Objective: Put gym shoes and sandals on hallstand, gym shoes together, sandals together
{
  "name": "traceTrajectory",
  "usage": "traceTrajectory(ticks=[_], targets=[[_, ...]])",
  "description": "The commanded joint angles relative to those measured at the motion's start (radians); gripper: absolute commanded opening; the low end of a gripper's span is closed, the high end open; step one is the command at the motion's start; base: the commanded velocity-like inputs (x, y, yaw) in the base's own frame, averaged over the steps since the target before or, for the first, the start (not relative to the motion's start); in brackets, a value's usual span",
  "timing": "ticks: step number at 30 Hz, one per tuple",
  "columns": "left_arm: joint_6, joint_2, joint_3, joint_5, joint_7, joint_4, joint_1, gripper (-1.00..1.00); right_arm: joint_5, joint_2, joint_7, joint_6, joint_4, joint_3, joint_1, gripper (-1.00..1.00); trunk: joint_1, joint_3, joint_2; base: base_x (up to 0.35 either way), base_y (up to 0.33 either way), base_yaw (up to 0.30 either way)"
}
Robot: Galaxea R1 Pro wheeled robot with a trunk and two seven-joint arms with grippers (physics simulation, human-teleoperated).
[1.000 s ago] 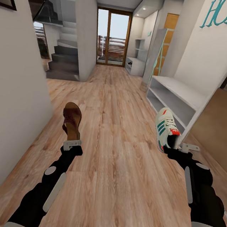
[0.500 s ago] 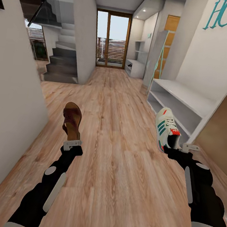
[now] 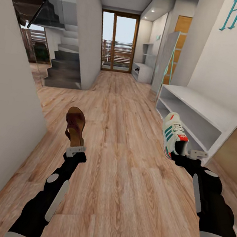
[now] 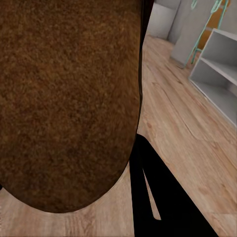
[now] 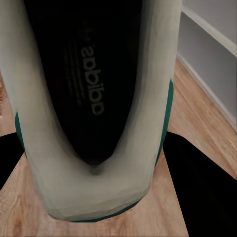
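View has rolled forward; hallstand (image 3: 142, 71) remains far ahead. Left gripper (image 3: 75, 150) clamps sandal (image 3: 75, 125), right gripper (image 3: 189, 155) clamps gym shoe (image 3: 173, 134).

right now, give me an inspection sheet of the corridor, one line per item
surface: wood-plank floor, bare where it shows
job's things: one sandal held up off the floor in the left gripper; one sneaker held up in the right gripper; hallstand far down the corridor on the right
clutter: nothing seen
grippers: both shut on their shoes
cables: nothing seen
surroundings: plain low white shelf unit beside the right arm, stairs on the left, glass door at the end
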Motion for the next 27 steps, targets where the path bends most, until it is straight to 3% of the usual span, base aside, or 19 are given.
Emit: traceTrajectory(ticks=[1,27], targets=[[0.006,0.0,-0.002,0.006,0.007,-0.002,-0.001,-1.0,0.005,0.0,0.006,0.005,-0.001,-0.001,-0.001,-1.0,0.0,-0.001,0.0,0.345,0.0,0.228],[0.006,0.0,-0.004,0.006,0.007,-0.002,-0.001,-1.0,0.003,0.0,0.009,0.005,-0.001,0.0,-0.001,-1.0,0.0,-0.001,0.0,0.345,0.0,0.024]])
